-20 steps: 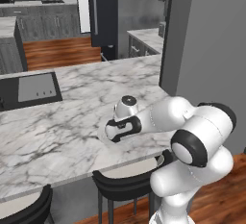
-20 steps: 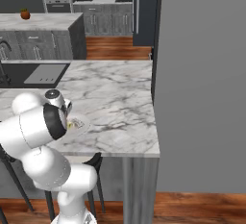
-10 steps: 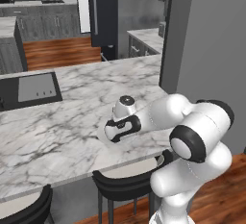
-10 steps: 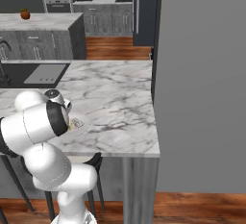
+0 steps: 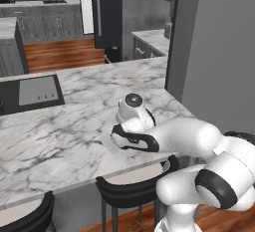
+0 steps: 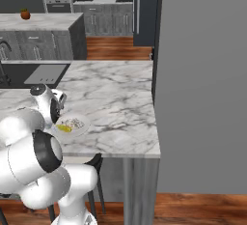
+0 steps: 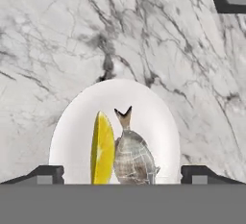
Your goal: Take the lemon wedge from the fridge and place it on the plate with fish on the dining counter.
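sink [image 5: 35, 91]: black, inset in marble | stools [image 5: 127, 191]: black, under counter edge | floor [image 5: 62, 54]: wood

The lemon wedge [image 7: 102, 148] lies on the plate [image 7: 153, 107] touching the fish [image 7: 132, 158], on the marble tabletop [image 7: 57, 40]; the tool [image 7: 122, 174] fingertips [image 7: 48, 174] stand wide apart.

The dining counter [image 7: 57, 35] is a white marble slab with grey veins. On it sits the plate with fish [image 7: 153, 107], a round whitish dish near the counter's front edge [image 6: 82, 128]. A dark inset panel [image 5: 31, 92] lies flat in the slab farther back, part of a sink.
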